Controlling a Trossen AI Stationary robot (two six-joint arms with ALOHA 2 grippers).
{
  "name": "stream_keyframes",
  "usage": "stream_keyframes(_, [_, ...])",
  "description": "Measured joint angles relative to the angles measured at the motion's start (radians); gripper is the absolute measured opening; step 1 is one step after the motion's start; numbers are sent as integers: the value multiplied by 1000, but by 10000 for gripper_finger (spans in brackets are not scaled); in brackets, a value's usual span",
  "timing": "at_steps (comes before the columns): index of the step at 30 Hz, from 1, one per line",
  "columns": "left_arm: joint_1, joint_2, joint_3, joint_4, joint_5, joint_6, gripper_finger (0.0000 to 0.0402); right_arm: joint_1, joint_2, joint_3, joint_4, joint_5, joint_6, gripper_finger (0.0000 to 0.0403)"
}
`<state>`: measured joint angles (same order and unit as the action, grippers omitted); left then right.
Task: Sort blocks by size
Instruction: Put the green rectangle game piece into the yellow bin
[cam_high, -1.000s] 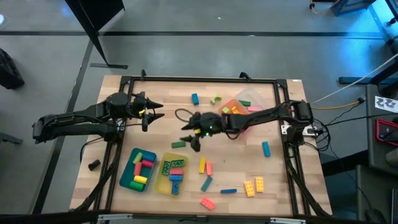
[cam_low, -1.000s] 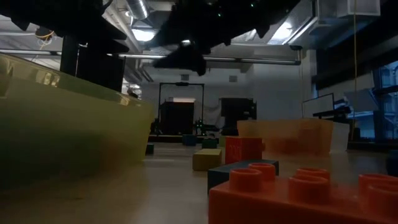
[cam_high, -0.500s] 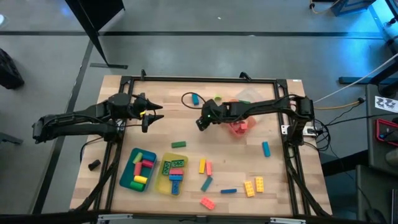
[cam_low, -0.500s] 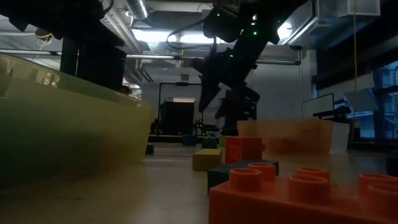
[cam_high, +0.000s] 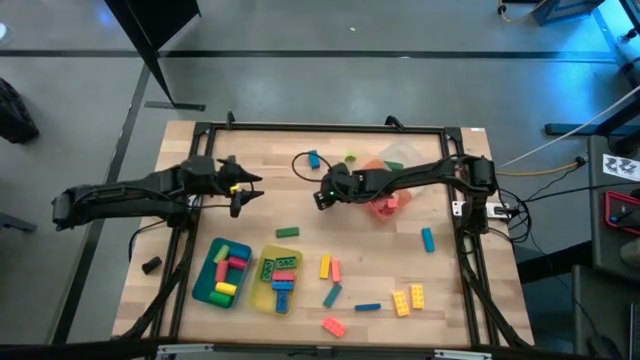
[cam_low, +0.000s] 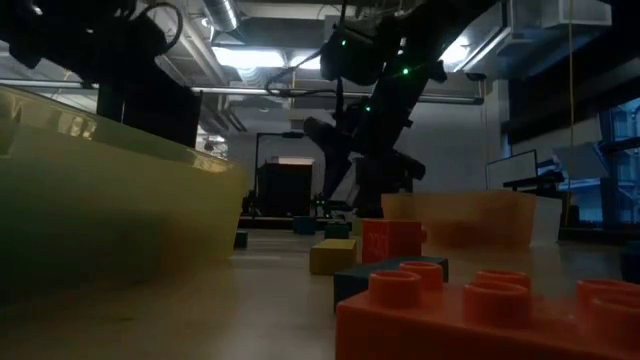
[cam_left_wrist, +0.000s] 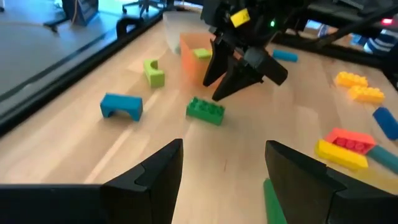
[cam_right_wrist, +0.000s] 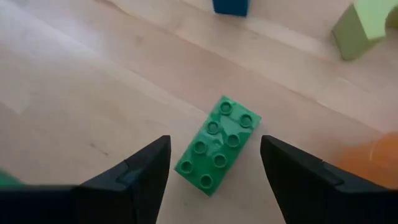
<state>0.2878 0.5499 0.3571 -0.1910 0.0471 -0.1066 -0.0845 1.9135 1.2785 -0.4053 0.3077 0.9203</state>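
Presently the sort stands partly done. On the high view, the teal tray (cam_high: 222, 274) near the front-left of the table (cam_high: 250, 150) holds several blocks, among them pink, yellow and green pieces, and the yellow tray (cam_high: 277, 278) just beside it holds a green brick, a red one and blue ones. An orange tray (cam_high: 385, 178) toward the far right carries a few more, partly hidden by the right arm. Still loose on the wood are a green bar (cam_high: 288, 232) near the middle, a yellow-and-red pair (cam_high: 329, 268), a teal bar (cam_high: 332, 294), a blue bar (cam_high: 367, 307), a red brick (cam_high: 333, 325), two yellow bricks (cam_high: 408, 298), a teal block (cam_high: 428, 240), and a blue arched block (cam_high: 314, 159) and light green arched block (cam_high: 347, 159) at the far edge. The right gripper (cam_high: 324, 197) hangs over a green two-by-four brick (cam_right_wrist: 217, 144), its fingers spread wide on either side of it and holding nothing; they are clear of the table. The left gripper (cam_high: 243, 190) waits at the left of the table, jaws apart and empty. Judgement: the larger share of loose blocks remains to be placed, the green brick being the likely next pick.
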Motion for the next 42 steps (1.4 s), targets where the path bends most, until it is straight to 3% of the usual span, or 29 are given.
stream_keyframes(10, [0,0,-27,9,0,-22,212,0,62,0,25,33,73,248])
stream_keyframes(28, [0,0,-27,24,0,-18,212,-1,113,0,42,0,82,245])
stream_keyframes(31, [0,0,-27,24,0,-17,212,-1,113,0,39,-6,82,224])
stream_keyframes(37, [0,0,-27,24,0,-17,212,-1,113,0,46,-13,81,145])
stream_keyframes(42, [0,0,-27,23,0,-17,212,-1,105,0,44,-30,78,144])
